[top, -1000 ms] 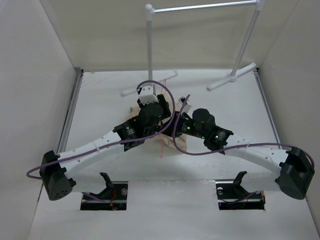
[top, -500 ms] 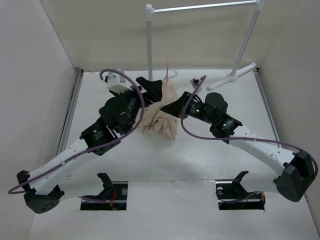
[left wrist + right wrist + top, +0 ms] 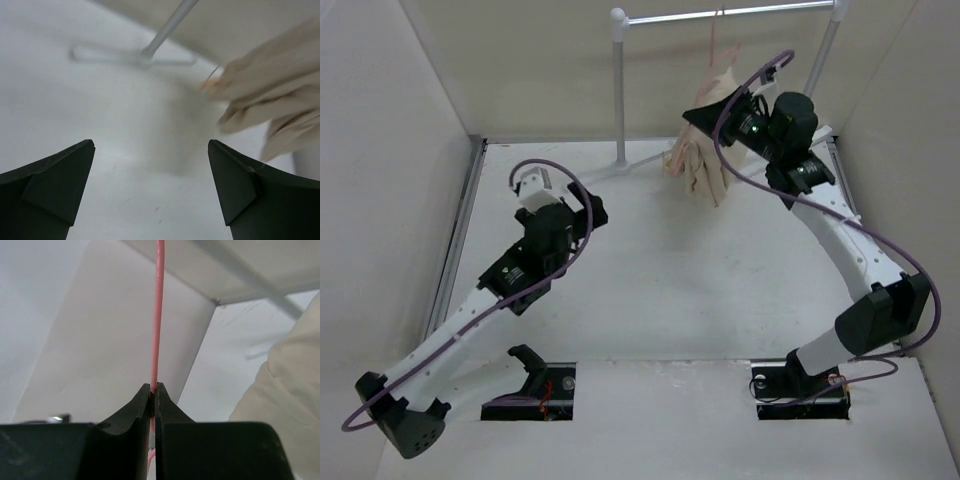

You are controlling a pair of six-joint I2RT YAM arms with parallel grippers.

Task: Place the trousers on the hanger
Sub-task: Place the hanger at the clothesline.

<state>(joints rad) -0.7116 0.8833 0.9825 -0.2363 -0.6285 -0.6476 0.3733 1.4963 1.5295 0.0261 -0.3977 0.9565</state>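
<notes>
Your right gripper (image 3: 155, 390) pinches the hanger (image 3: 158, 315) wire shut, high by the rail (image 3: 740, 13), so the trousers (image 3: 705, 165) draped on it dangle off the counter (image 3: 720, 280); your left gripper (image 3: 151, 150) gapes empty, low and clear.

No readable text, labels, brands, numbers or signs in any view.
</notes>
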